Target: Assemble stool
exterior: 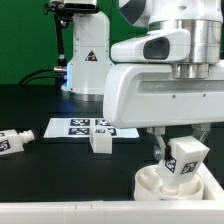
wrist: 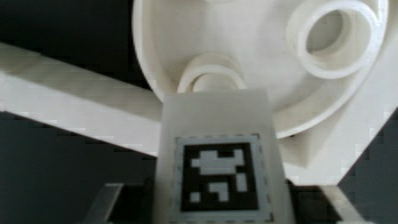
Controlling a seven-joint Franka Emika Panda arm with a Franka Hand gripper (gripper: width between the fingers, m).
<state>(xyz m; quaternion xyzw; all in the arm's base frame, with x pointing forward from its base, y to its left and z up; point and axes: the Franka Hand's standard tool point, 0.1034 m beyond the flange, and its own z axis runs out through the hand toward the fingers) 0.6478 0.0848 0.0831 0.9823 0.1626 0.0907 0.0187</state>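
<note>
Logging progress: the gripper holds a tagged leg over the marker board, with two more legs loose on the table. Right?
No: the exterior view shows the gripper holding the tagged leg over the seat disc, not the marker board. The standing leg and the lying leg are loose on the table.

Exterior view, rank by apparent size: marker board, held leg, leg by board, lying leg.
marker board
held leg (nearer camera, so unsure)
leg by board and lying leg: look alike

Bright, even light; both views soft and low-resolution, whites glaring against black.
</note>
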